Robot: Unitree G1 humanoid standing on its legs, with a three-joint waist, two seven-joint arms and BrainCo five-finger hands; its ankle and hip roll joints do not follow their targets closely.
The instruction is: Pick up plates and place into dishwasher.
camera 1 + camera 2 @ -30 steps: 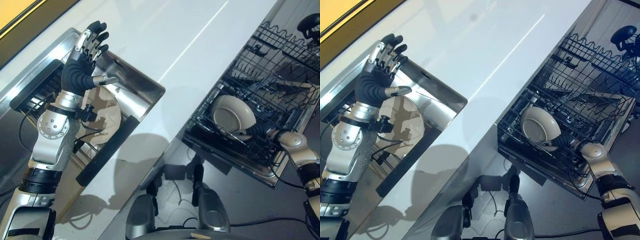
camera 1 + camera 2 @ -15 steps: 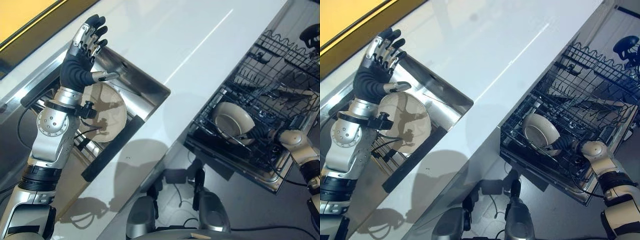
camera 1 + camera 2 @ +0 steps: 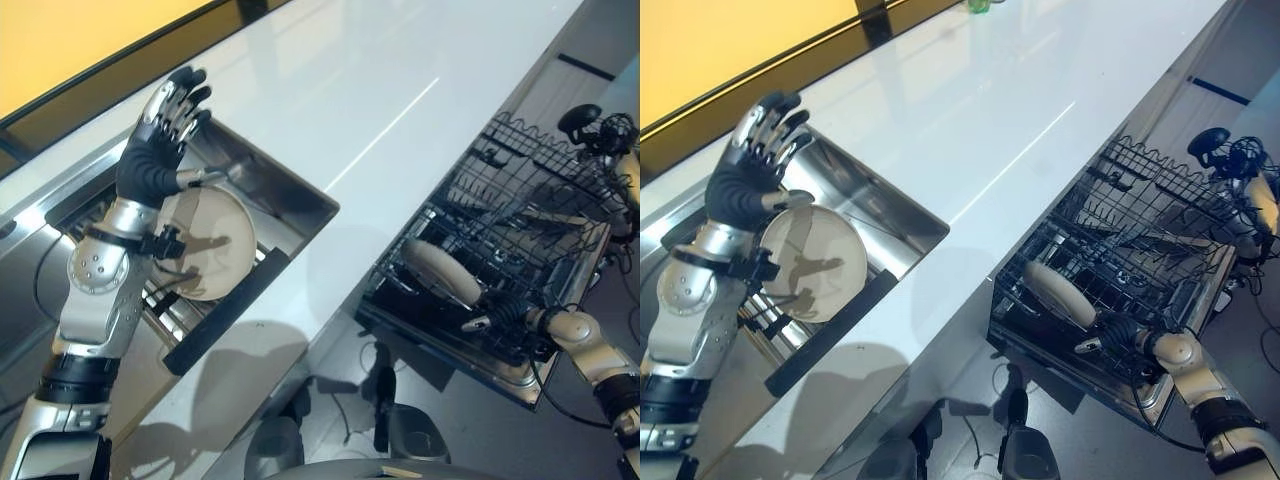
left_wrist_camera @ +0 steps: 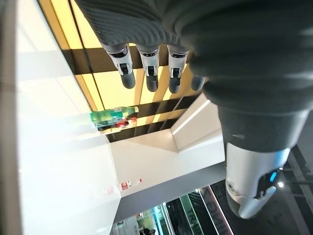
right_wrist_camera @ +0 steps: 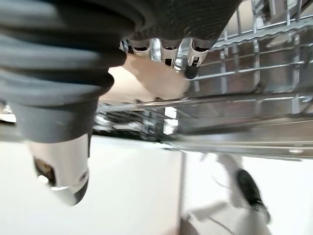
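We are seeing one plate [image 3: 437,270] standing on edge, tilted, in the wire rack [image 3: 520,215] of the open dishwasher, at the rack's near end. Our right hand [image 3: 497,312] is sitting just beside the plate's lower rim, low against the rack's front wires. In the right wrist view the fingers [image 5: 191,62] are reaching toward the cream plate [image 5: 146,83] with rack wires crossing behind, but we cannot tell whether they are closing on the rim, only resting against it or letting go of it; the thumb [image 5: 61,171] is standing apart from it.

A second plate [image 3: 805,262] is lying in the sink [image 3: 895,225], leaning against the sink's inner side over a slatted insert. A long dark bar [image 3: 225,310] is running along the sink's near edge, just in front of that plate. Our left hand [image 3: 160,135] is hanging raised above the sink's far corner, fingers [image 4: 149,66] straight and spread, thumb out, holding nothing, well apart from the plate below it.

The white counter [image 3: 380,90] is stretching between sink and dishwasher. More wire tines and dark items are filling the rack's far part beyond the plate. A green bottle [image 4: 111,117] is showing far off in the left wrist view.
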